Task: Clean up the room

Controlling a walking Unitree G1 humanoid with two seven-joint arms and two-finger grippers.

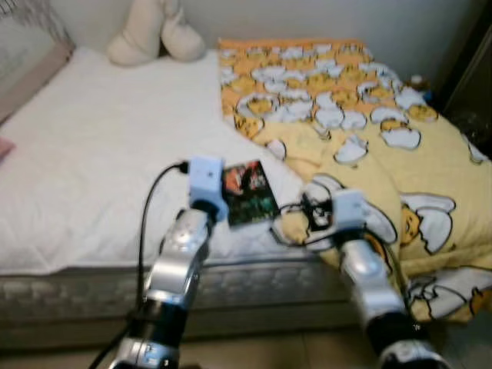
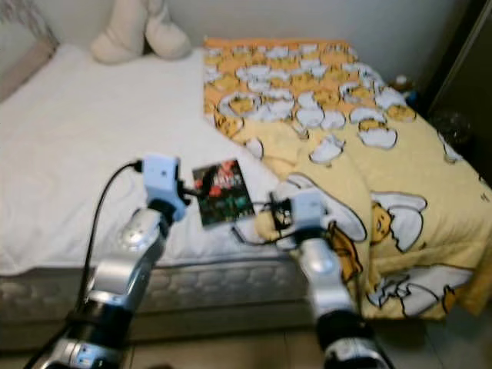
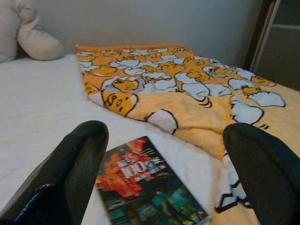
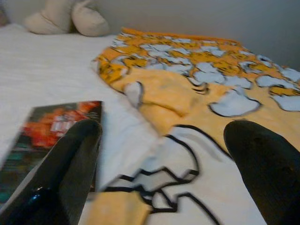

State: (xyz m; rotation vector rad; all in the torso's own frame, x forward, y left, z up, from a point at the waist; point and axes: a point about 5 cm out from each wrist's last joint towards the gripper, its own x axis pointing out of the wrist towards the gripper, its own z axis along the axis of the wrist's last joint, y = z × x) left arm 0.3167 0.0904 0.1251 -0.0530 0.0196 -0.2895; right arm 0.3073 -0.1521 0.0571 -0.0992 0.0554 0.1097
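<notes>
A book (image 1: 247,192) with a dark red and green cover lies flat on the white sheet (image 1: 100,154) near the bed's front edge. Beside it on the right, a yellow blanket (image 1: 346,115) printed with white and orange egg figures covers that half of the bed, rumpled at its near corner. My left gripper (image 3: 166,136) hovers open just short of the book (image 3: 150,192), which lies between its fingers (image 3: 79,154). My right gripper (image 4: 161,136) is open over the blanket's near corner (image 4: 187,154), with the book (image 4: 47,136) off to its left.
A cream plush pillow (image 1: 154,34) rests against the wall at the head of the bed. A grey-pink pillow (image 1: 23,61) sits at the far left. Dark furniture (image 1: 473,84) stands to the right of the bed. The mattress side (image 1: 254,284) faces me.
</notes>
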